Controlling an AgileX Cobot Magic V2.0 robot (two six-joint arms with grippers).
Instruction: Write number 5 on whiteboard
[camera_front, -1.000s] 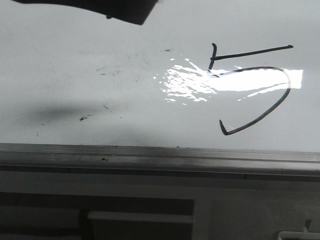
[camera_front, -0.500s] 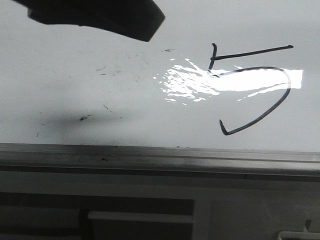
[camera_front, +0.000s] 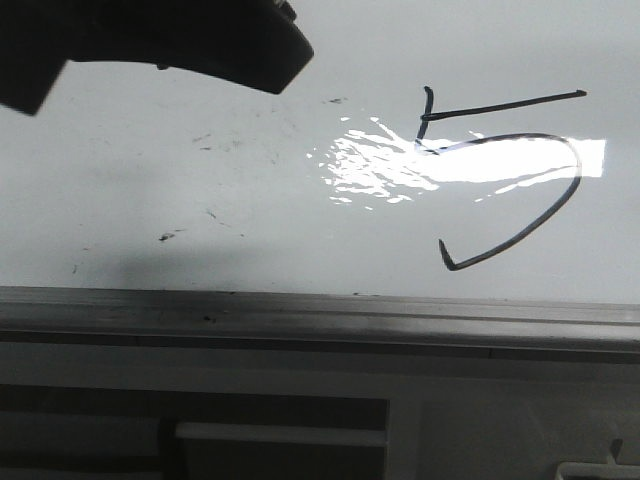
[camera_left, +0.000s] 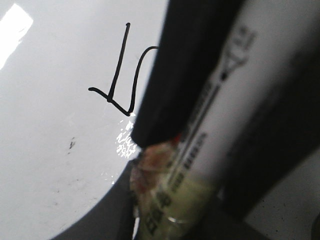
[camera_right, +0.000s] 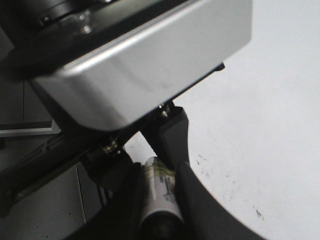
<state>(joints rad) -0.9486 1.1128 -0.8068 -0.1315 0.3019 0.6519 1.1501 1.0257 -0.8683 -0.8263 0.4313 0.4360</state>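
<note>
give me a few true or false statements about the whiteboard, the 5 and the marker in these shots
1. A finished number 5 is drawn on the whiteboard. True.
2. The marker sits between the dark fingers of the left gripper. True.
3. The marker's tip is pressed on the digit's top bar. False: in the front view the dark arm is at the upper left, well away from the digit.
4. The board is spotless apart from the digit. False: faint black scuff marks show on its left part.
5. Bright glare falls across the digit. True.
</note>
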